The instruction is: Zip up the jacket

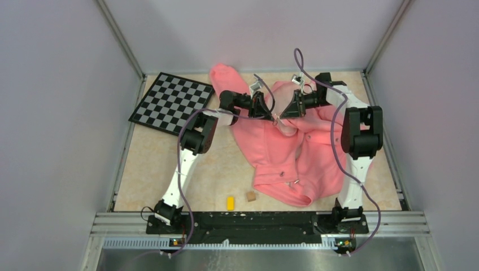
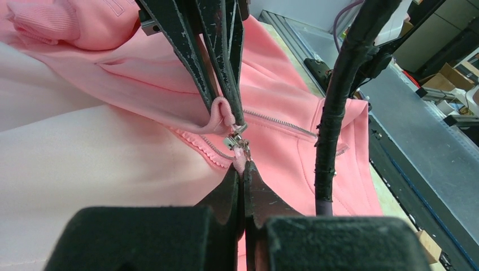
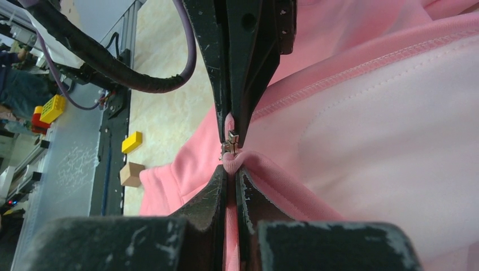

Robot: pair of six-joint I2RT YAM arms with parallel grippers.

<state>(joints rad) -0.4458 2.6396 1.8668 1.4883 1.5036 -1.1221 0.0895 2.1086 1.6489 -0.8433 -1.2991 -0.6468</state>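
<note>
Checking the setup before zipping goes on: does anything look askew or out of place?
The jacket lies bunched and twisted, front open, so its zipper runs crooked. The checkerboard sits skewed to the table edges; a yellow block and brown cube lie stray.

We see a beige worktop (image 1: 152,169) carrying a pink jacket (image 1: 282,152) across its middle and right, a checkered board (image 1: 172,103) far left, and a yellow block (image 1: 230,202) beside a brown cube (image 1: 251,196) near the front.

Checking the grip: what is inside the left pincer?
The left pincer pinches a pink tab of the jacket right by the zipper slider; its shut fingers cover how much is held.
</note>
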